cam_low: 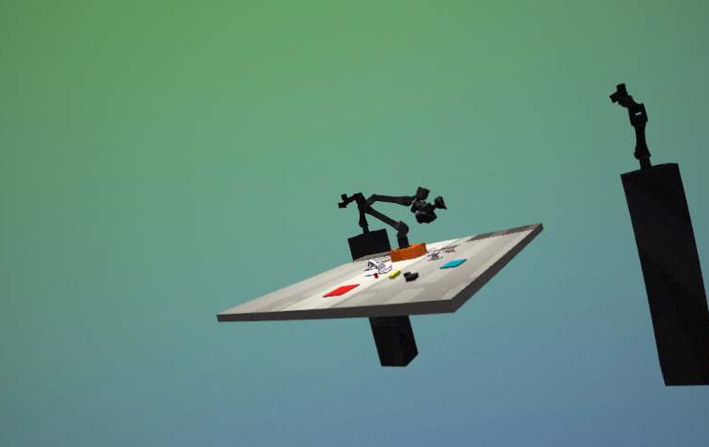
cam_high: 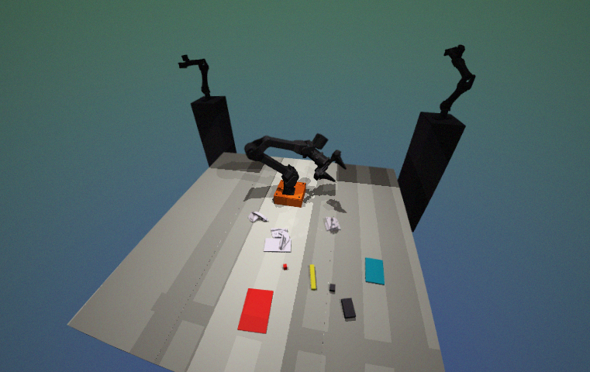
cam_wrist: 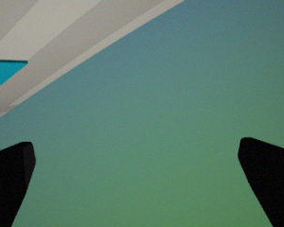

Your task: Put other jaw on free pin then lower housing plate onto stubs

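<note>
Landmark: the orange, box-shaped base [cam_high: 288, 201] [cam_low: 409, 252] under the working arm. The black two-fingered gripper [cam_high: 339, 173] [cam_low: 440, 211] [cam_wrist: 138, 150] is spread almost to its full width, released, nothing between the fingers. It hangs in the air above table level, beyond the base's right side in the top view, touching nothing.

Task parts: the white flat plate with upright curved pieces [cam_high: 272, 246] [cam_low: 383, 267] lies on the table in front of the base, well apart from the gripper. A loose white angular part [cam_high: 255, 216] lies front-left of the base; a compact white part with raised features [cam_high: 332, 223] [cam_low: 434, 255] lies front-right, both by the top view. Which is the free jaw and which the housing: cannot tell. Pins and tooth mesh too small to read.

The teal flat rectangle [cam_high: 374, 270] [cam_low: 453, 264] [cam_wrist: 7, 72] lies farther front-right of the base; the wrist view catches part of it.
</note>
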